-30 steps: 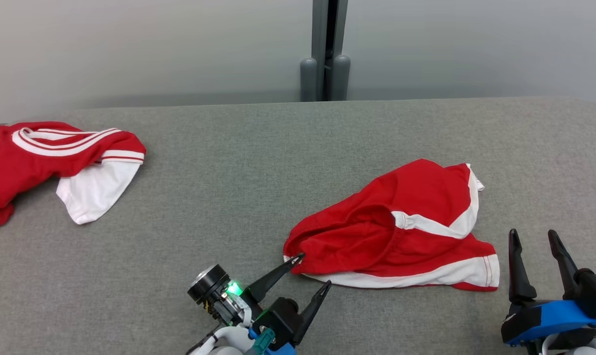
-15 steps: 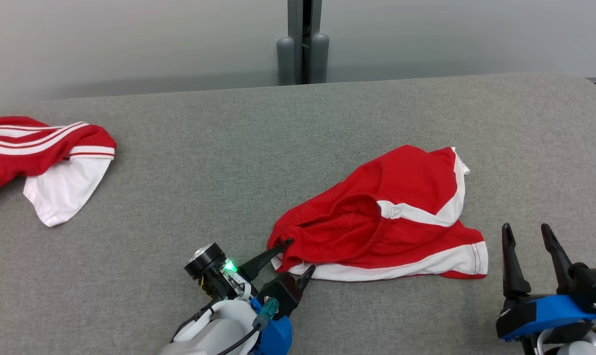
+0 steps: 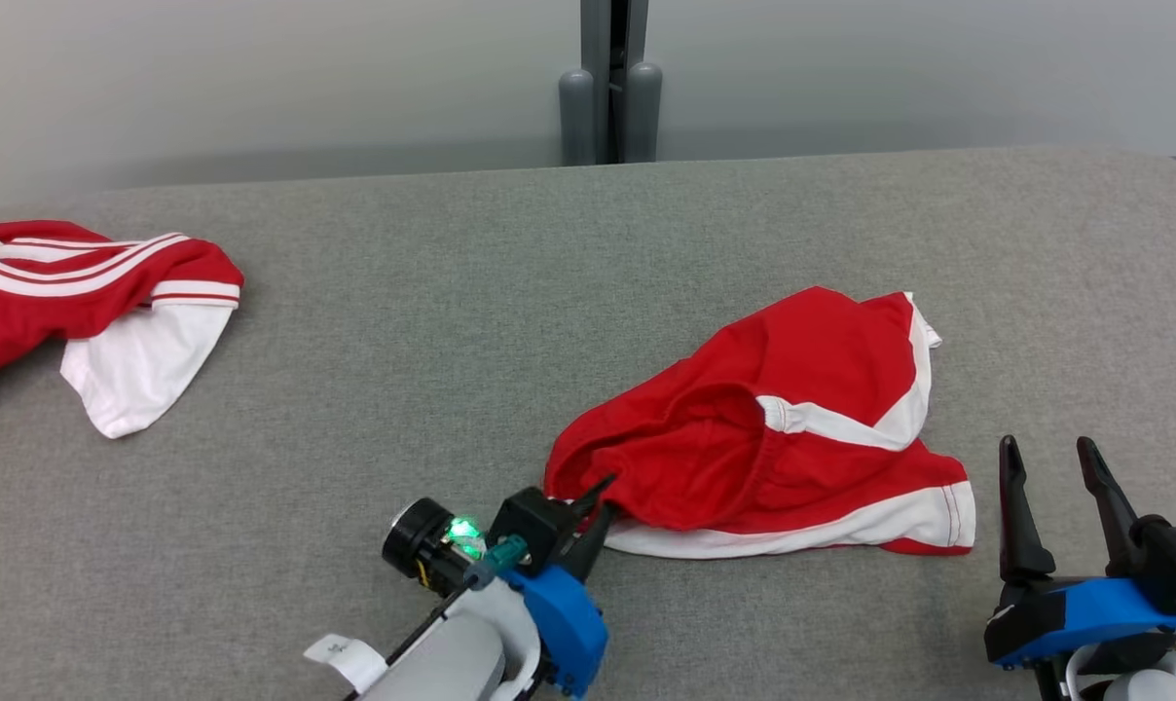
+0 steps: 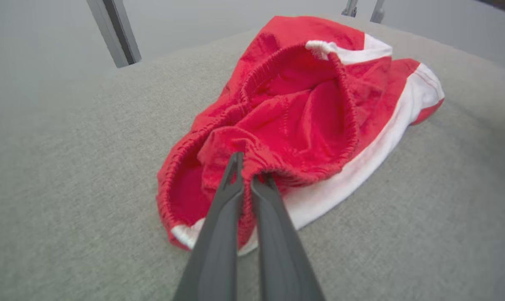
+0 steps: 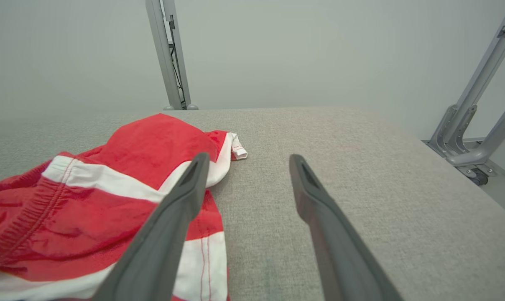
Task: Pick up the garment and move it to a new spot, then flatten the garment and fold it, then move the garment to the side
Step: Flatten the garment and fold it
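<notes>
The garment (image 3: 773, 438) is a crumpled pair of red shorts with white side panels, lying right of centre on the grey table. My left gripper (image 3: 603, 495) is shut on the near-left edge of its elastic waistband; in the left wrist view the two dark fingers (image 4: 252, 171) pinch a fold of the red garment (image 4: 302, 108). My right gripper (image 3: 1047, 450) stands open just right of the shorts, nothing between its fingers. In the right wrist view the garment (image 5: 110, 184) lies to the left of that open right gripper (image 5: 246, 161).
A second red and white garment (image 3: 91, 302) lies at the table's far left edge. A grey post (image 3: 612, 88) stands behind the table (image 3: 452, 312). Metal frame legs (image 5: 474, 125) show beyond the table's right end.
My left gripper has closed on the waistband edge, which now bunches between its fingers. The head camera has shifted a little. The right gripper has stayed open in place.
</notes>
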You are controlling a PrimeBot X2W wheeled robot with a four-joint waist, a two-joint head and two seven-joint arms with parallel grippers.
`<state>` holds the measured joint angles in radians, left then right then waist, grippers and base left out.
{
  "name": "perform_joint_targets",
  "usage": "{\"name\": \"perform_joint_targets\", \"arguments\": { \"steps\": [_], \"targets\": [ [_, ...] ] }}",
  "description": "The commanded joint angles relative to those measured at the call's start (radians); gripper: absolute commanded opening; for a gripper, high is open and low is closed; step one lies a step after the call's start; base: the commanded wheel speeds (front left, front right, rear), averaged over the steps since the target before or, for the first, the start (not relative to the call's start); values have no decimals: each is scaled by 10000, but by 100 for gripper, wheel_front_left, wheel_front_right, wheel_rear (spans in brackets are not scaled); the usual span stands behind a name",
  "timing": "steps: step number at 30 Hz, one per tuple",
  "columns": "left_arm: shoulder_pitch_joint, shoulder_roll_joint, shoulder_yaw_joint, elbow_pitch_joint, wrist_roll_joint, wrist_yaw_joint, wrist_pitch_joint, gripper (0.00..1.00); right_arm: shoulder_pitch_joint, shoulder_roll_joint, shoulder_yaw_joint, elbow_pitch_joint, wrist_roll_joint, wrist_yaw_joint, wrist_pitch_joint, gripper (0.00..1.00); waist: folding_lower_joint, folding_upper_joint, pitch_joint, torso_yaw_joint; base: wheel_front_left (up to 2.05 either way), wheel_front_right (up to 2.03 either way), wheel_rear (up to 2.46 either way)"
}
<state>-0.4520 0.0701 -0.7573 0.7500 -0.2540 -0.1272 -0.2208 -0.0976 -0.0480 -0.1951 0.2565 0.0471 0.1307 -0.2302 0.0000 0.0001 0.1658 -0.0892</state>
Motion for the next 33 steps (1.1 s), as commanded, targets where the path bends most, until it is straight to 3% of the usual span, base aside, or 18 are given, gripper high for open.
{"name": "perform_joint_targets", "arguments": {
  "steps": [1,6,10,21,30,33],
  "targets": [
    [-80,29,-89,-520,-1069,-25,193,0,-91,-44,11,16,89,1,-14,100,0,-1,-20,95,0,0,0],
    [-224,668,330,-1692,-3148,-27,619,0,-87,-44,0,43,79,-1,-2,100,0,-1,-116,344,0,0,0],
    [-109,995,791,-2102,-3812,-26,834,0,-88,-44,7,58,61,1,0,100,0,-1,-173,461,0,0,0],
    [921,1829,1856,-2198,-5026,849,1709,0,-184,-44,61,73,42,-1,44,100,0,-1,-224,658,0,0,0],
    [823,1603,1949,-1427,-5293,1130,1876,0,-287,-44,215,238,57,1,8,100,0,-1,-189,676,0,0,0],
    [641,1528,1876,-1257,-5100,1042,1476,100,-333,-44,313,317,80,1,-8,100,0,-1,-196,647,0,0,0]
  ]
}}
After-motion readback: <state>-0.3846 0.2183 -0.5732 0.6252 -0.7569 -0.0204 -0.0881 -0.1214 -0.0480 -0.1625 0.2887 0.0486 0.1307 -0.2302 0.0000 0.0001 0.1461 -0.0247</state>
